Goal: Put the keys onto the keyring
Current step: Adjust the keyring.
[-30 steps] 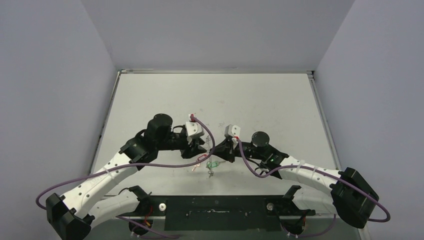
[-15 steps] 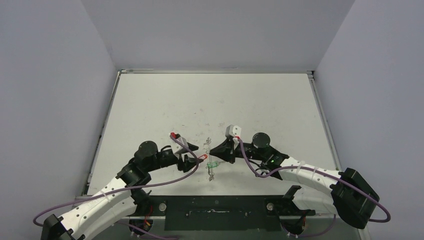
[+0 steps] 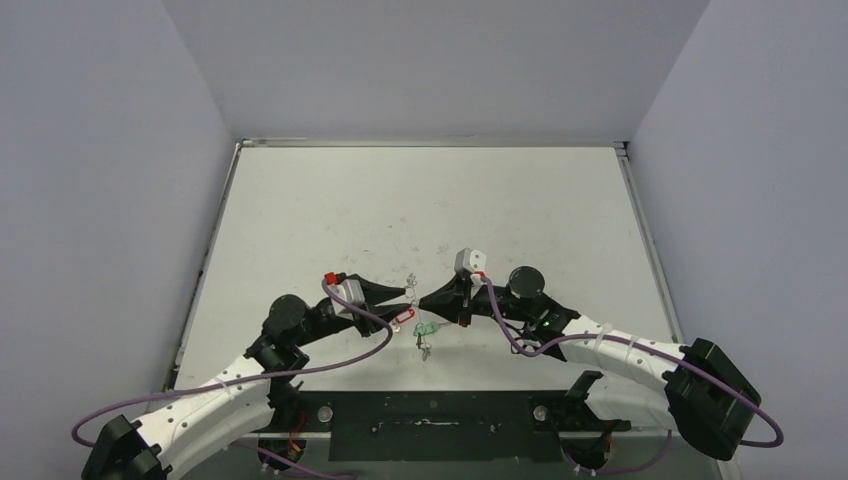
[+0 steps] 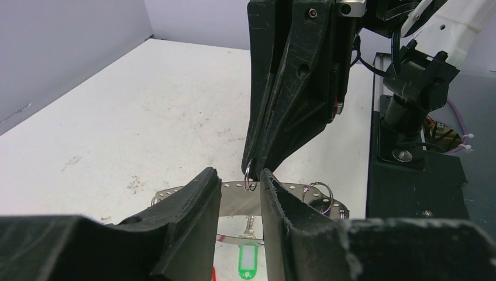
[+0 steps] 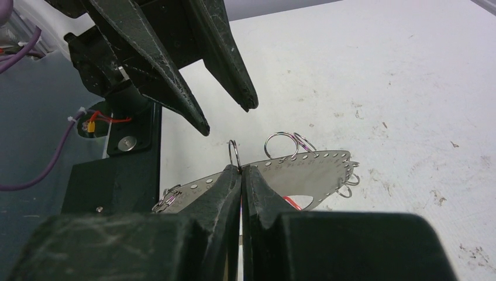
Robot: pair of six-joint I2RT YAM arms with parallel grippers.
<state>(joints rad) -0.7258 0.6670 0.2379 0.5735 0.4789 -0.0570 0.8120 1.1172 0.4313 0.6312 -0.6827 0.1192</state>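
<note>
I count 2 keys: 1 red-tag key, 1 green-tag key. 1 keyring. Small rings on it: approx 4 seen, maybe more, too tiny to tell. 2 grippers: left gripper, right gripper.

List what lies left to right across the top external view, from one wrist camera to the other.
left wrist camera → red-tagged key → green-tagged key → right wrist camera

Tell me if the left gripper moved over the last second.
Yes. The left gripper swung leftward and nearer the base plate.
</note>
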